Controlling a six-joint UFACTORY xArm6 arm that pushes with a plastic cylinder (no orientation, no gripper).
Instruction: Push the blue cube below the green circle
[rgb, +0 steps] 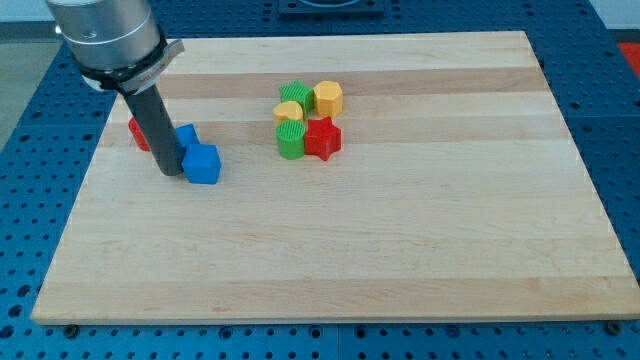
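The blue cube (202, 164) lies at the view's left on the wooden board (330, 250). My tip (171, 173) stands right against the cube's left side. A second blue block (186, 135) sits just above the cube, partly hidden by the rod. The green circle (290, 140) lies near the board's middle top, well to the right of the cube, touching a red star (323, 138) on its right.
A red block (139, 134) lies behind the rod at the left. Above the green circle sit a yellow heart-like block (288, 112), a green block (296, 94) and a yellow hexagon-like block (328, 97). The board's left edge is close to my tip.
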